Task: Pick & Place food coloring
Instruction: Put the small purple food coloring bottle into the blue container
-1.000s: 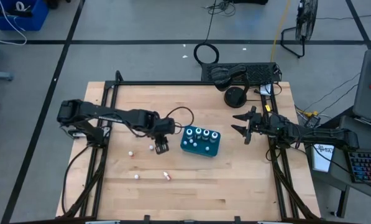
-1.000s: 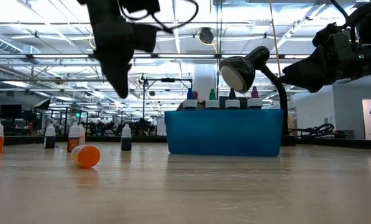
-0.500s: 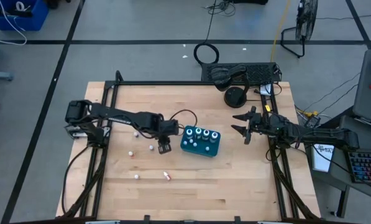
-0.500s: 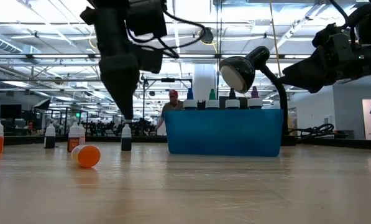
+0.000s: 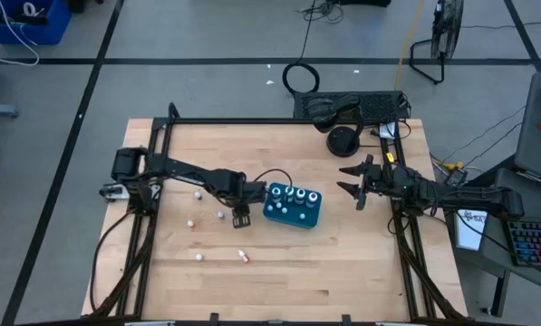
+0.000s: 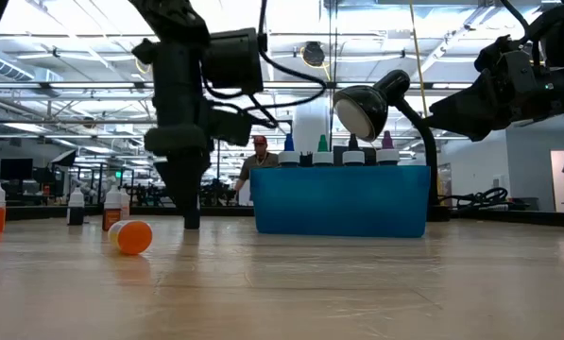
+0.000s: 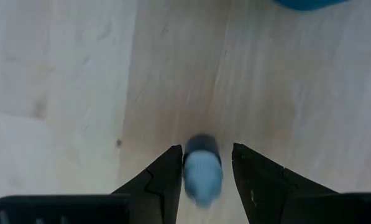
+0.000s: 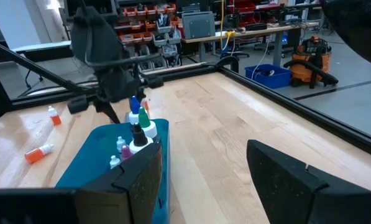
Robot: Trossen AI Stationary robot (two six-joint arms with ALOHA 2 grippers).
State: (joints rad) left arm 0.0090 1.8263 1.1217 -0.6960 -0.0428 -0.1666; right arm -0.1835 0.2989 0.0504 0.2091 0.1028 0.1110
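Left end effector [image 5: 240,217]: lowered to the desk [image 5: 342,263] just left of the teal box [image 5: 292,206], pointing straight down. Its fingers [image 7: 163,180] stand apart, one on each side of a small upright bottle [image 7: 202,169] with a pale cap and dark body; they look close to the cap but not yet pressed on it. Judged step: straddling the bottle so that closing will pinch it below the cap.

Near items, loose on the desk:
- Orange bottle [image 6: 130,236], lying on its side toward the near edge; would need a different approach than the upright ones.
- White-capped bottle [image 5: 198,257], upright, left of it.

Middle items:
- Two more white-capped bottles [image 5: 191,223], [image 5: 220,215], left of the working end effector, apart from one another.
- Teal box, holding four capped bottles [image 5: 295,195] upright in a row; likely the place where the loose ones belong, which explains the arm working beside it.

Far items:
- One white-capped bottle [image 5: 198,193] by the left arm's forearm.
- Right end effector [image 5: 353,183]: waiting above the desk's right side, fingers spread wide, holding nothing, well clear of the box.
- Black lamp [image 5: 342,140] at the far edge.
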